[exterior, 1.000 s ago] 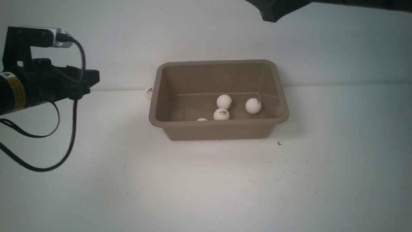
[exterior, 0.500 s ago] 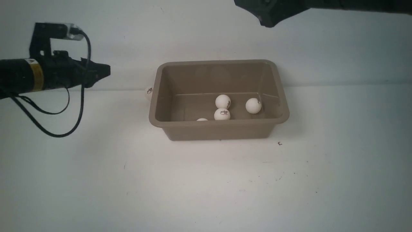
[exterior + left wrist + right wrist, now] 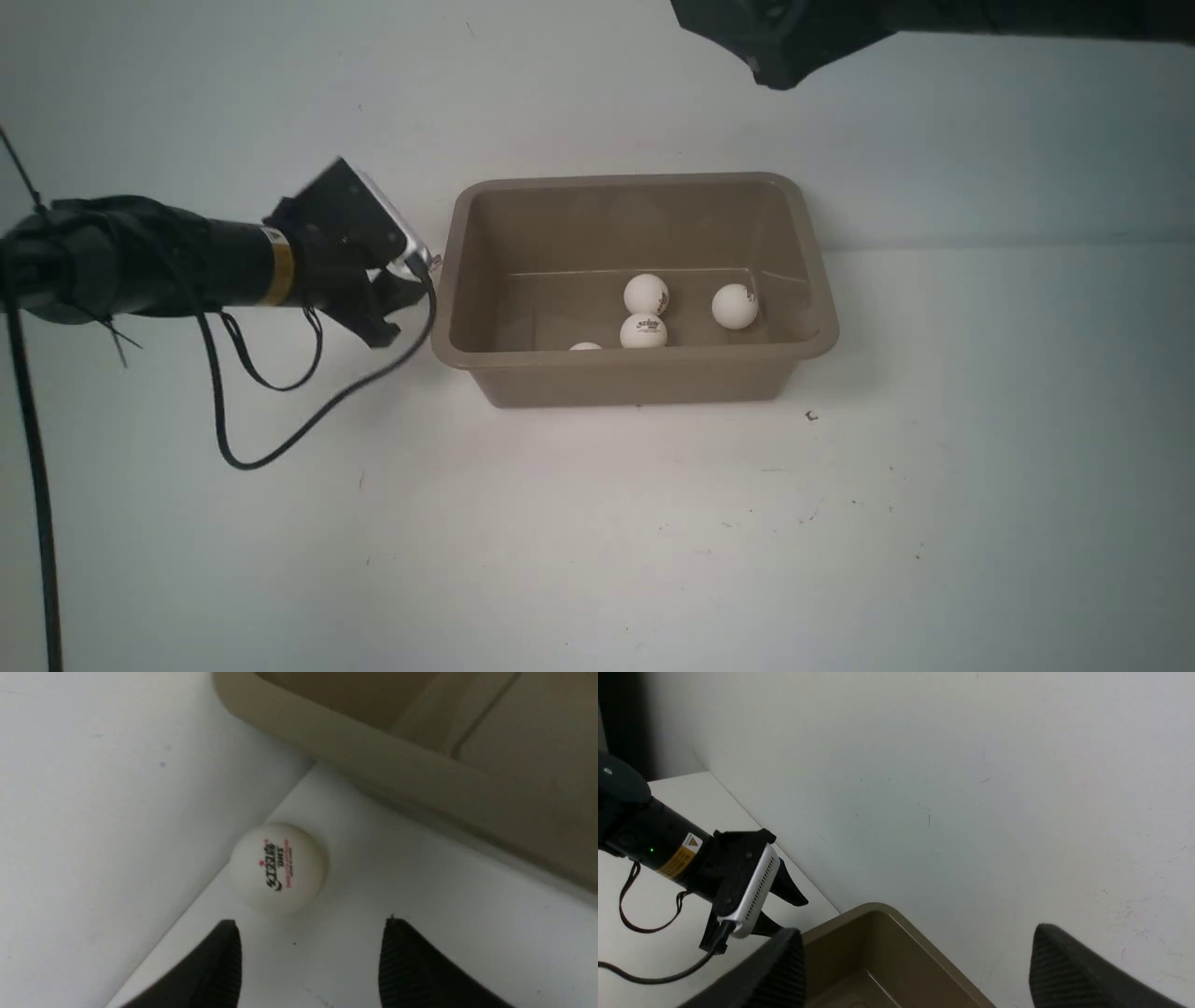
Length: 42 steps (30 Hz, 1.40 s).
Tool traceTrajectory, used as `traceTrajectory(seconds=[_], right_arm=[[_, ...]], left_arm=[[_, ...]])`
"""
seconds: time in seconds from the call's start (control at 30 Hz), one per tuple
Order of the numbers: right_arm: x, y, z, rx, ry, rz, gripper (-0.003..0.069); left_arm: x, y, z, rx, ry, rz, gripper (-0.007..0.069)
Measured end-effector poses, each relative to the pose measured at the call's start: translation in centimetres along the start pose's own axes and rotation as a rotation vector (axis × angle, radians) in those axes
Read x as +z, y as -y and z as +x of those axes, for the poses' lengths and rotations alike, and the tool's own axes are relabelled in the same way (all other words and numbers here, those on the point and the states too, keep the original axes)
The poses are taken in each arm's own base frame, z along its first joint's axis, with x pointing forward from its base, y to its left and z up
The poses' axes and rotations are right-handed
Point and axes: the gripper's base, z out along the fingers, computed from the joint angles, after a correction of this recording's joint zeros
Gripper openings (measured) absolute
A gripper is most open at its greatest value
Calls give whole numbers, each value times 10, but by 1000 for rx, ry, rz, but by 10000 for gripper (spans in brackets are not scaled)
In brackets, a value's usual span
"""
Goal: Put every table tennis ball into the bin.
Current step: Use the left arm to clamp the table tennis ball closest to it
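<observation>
Left wrist view: one small matte white table tennis ball (image 3: 279,867) is seen resting on the white surface (image 3: 420,896), in the corner where the surface meets the white wall (image 3: 93,788), just beside the flared rim of the rectangular taupe plastic bin (image 3: 397,760). The left gripper (image 3: 310,956) is held with jaws partly open, empty, the ball just ahead of the gap and not yet between the fingertips. Its printed logo is turned toward the camera; being a sphere, no long axis is offered.

In the front view four balls are counted inside the bin (image 3: 635,182): three in full (image 3: 646,293) (image 3: 642,330) (image 3: 735,306), one (image 3: 585,346) mostly hidden by the near wall. The bin's long axis is laid left to right.

Step judged in hand: approach to the last ball. Next, an advance to straddle it is called for, wall and rim allowing little room.

The right gripper (image 3: 915,970) is held high near the wall, jaws wide, empty.
</observation>
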Motion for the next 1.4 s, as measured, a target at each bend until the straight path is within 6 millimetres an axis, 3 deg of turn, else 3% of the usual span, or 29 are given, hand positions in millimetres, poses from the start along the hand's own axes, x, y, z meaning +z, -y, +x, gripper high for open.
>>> traceTrajectory(seconds=[0.23,0.57,0.9,1.0,1.1,1.23,1.37,1.4], right_arm=[[0,-2,1,-8,-9,-19,589],[0,-2,2,-24,-17,-22,589],[0,-2,2,-36,-23,-23,589],[0,-2,3,-46,-28,-21,589],[0,-2,3,-55,-31,-20,589],[0,-1,3,-67,-35,-17,589],[0,-1,3,-74,-36,-10,589],[0,0,3,-77,-35,-6,589]], left_arm=[[20,7,10,192,-58,-24,400],[26,-4,-1,178,-12,-91,417],[59,-5,-1,190,16,-79,415],[61,-7,0,140,7,-98,366],[61,-10,1,105,-18,-125,341],[46,-17,-14,128,-28,-156,341],[18,-27,-43,129,44,-171,341],[2,-30,-58,129,94,-163,341]])
